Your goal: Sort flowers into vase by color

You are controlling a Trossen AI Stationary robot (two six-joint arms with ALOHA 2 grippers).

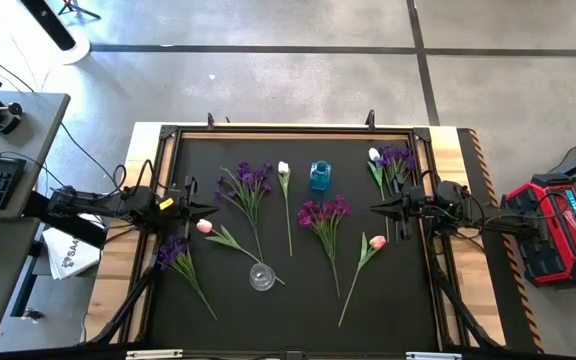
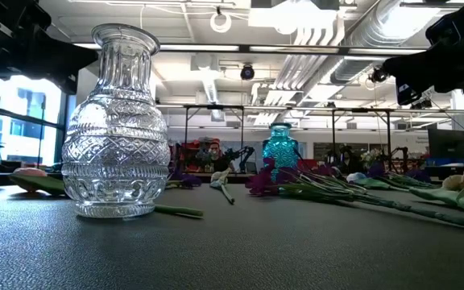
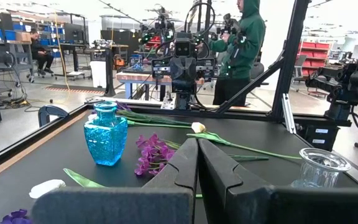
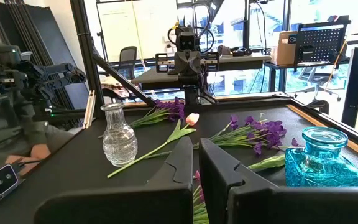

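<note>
Black tabletop (image 1: 298, 300) carries scattered purple, pink and white artificial flowers (image 1: 326, 215); left end effector (image 1: 211, 209) and right end effector (image 1: 376, 209) hover narrow, empty; risk: lightweight clear cut-glass vase (image 1: 262, 276) tips when stems drag.

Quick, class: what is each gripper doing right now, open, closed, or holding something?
Left gripper: closed, holding nothing, at the table's left edge.
Right gripper: closed, holding nothing, at the table's right edge.
</note>
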